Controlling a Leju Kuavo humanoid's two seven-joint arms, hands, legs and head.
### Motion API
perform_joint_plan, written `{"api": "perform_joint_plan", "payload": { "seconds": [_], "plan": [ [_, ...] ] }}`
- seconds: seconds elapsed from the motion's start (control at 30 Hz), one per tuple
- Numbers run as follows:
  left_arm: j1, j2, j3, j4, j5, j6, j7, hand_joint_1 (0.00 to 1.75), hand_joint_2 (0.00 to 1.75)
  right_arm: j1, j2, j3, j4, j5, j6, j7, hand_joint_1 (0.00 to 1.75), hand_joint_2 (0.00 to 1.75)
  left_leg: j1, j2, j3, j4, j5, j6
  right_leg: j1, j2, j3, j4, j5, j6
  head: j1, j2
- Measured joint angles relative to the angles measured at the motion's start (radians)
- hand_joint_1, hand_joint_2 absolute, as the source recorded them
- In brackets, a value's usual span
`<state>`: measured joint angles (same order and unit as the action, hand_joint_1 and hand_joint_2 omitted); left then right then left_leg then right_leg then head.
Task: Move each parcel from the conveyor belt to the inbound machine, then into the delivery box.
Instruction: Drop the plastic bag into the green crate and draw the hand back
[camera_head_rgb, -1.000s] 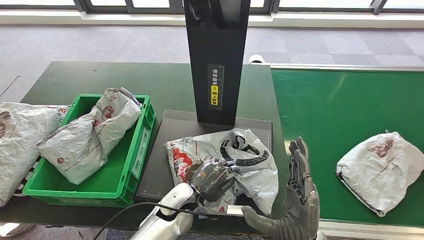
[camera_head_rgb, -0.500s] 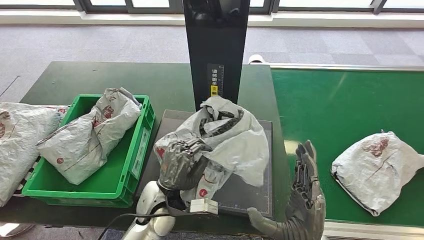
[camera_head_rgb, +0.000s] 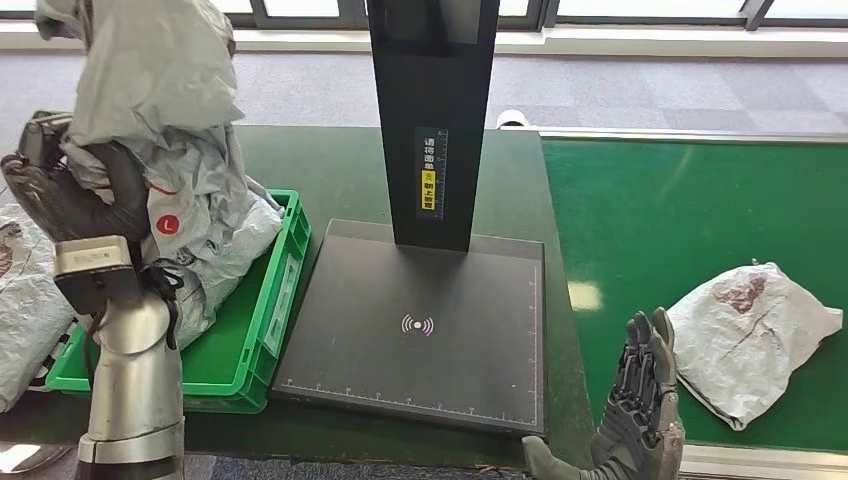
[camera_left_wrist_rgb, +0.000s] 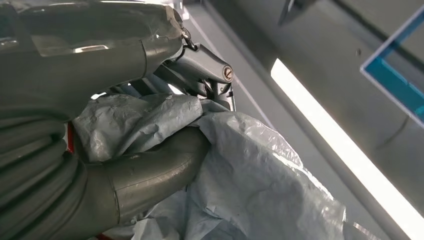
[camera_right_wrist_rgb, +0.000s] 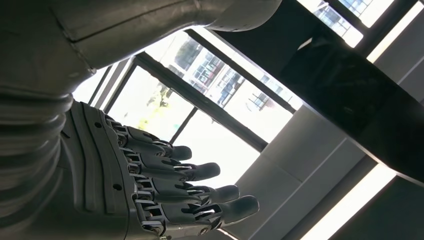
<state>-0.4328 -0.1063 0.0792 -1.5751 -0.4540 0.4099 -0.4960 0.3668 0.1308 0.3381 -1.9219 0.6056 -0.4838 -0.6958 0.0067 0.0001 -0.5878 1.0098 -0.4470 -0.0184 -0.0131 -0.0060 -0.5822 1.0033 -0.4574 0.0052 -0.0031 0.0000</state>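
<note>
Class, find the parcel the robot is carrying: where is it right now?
In the head view, the grey parcel hangs from the left robot hand, raised at far left above the green crate.

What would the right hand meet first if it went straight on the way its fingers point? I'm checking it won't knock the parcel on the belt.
Probably nothing. The right hand is open, fingers pointing up; the wrist view shows just windows beyond them. The grey parcel lies beside it, though depth is unclear.

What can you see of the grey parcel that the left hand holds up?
The crumpled grey plastic mailer parcel is soft and wrinkled, with red print and a round red logo. The left hand grips it, fingers pressed into the film, raised above the green plastic crate, its lower folds hanging toward another parcel there.
</note>
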Motion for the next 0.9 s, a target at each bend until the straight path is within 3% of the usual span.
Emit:
{"api": "perform_joint_plan", "payload": {
  "seconds": [0.23,0.47,0.67,0.9],
  "plan": [
    [-0.140,0.048,0.107,0.084,-0.083,0.004,0.081,1.75,1.75,0.006,0.012,-0.022,-0.021,0.003,0.035,-0.002,0.00,1.75,0.000,0.000,0.000,0.000,0.000,0.000,0.000,0.000,0.000,0.000,0.000,0.000,0.000,0.000],
    [-0.310,0.139,0.177,0.461,-0.236,0.015,0.153,1.75,1.75,0.010,0.012,-0.026,-0.030,-0.004,0.055,-0.003,0.00,1.75,0.000,0.000,0.001,0.000,0.002,-0.002,0.001,0.002,-0.001,0.000,0.002,-0.002,0.000,0.000],
    [-0.316,0.161,0.185,0.699,-0.331,0.027,0.182,1.75,1.75,0.017,0.016,-0.049,-0.043,0.012,0.076,-0.005,0.00,1.75,0.000,0.001,-0.001,0.000,0.002,-0.002,0.001,0.002,-0.001,0.000,0.002,-0.002,0.000,0.000],
    [-0.315,0.160,0.177,0.795,-0.397,0.020,0.211,1.75,1.75,0.025,0.024,-0.065,-0.053,0.036,0.074,-0.005,0.00,1.75,0.000,0.001,-0.001,0.000,0.001,-0.002,0.001,0.002,-0.002,-0.001,0.002,-0.002,0.000,0.000]
  ]
}}
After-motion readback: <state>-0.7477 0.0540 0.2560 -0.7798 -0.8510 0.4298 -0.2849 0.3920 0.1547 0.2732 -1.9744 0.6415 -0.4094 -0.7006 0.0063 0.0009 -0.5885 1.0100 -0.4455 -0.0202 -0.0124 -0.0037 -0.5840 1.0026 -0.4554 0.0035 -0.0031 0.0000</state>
